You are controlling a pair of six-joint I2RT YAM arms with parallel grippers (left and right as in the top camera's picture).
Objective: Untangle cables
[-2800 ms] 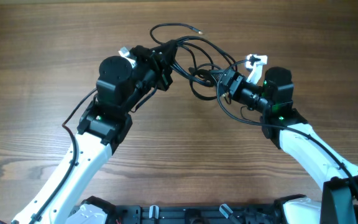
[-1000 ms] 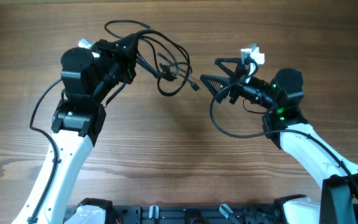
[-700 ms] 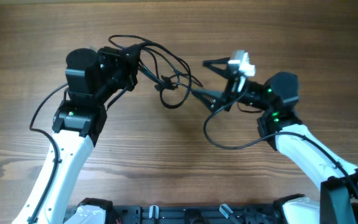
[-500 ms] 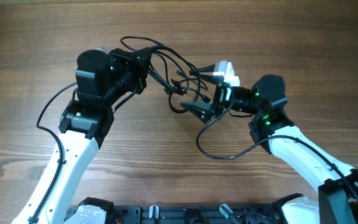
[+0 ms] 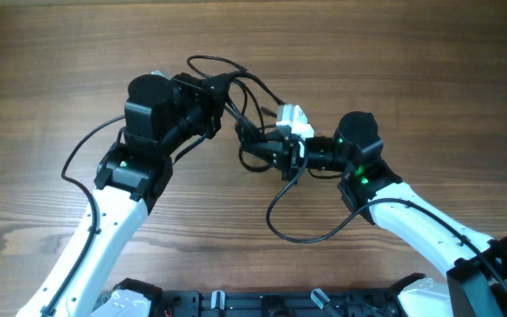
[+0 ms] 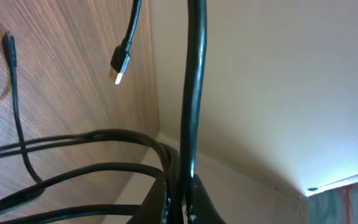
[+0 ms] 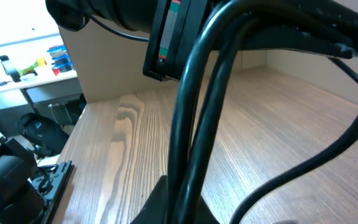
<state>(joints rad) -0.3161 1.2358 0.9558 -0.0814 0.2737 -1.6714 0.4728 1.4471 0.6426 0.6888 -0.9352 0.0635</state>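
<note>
A bundle of thin black cables [image 5: 243,123] hangs knotted between my two grippers above the wooden table [image 5: 429,62]. My left gripper [image 5: 221,91] is shut on the cables at the bundle's upper left; in the left wrist view its jaws [image 6: 182,202] pinch several strands [image 6: 194,93], with a loose plug [image 6: 119,66] dangling beyond. My right gripper [image 5: 264,150] is shut on the cables just right of the knot; in the right wrist view two strands [image 7: 197,124] run up from between its jaws [image 7: 188,202]. One long loop [image 5: 275,220] trails down toward the front edge.
The left arm's black wrist [image 7: 123,18] fills the top of the right wrist view, close to the right gripper. A black frame [image 5: 262,304] runs along the table's front edge. A cluttered bench [image 7: 23,68] stands beyond the table's side.
My right gripper has swung left into the bundle and closed on the cables, having stood open. The left arm has carried its end of the bundle to the right.
</note>
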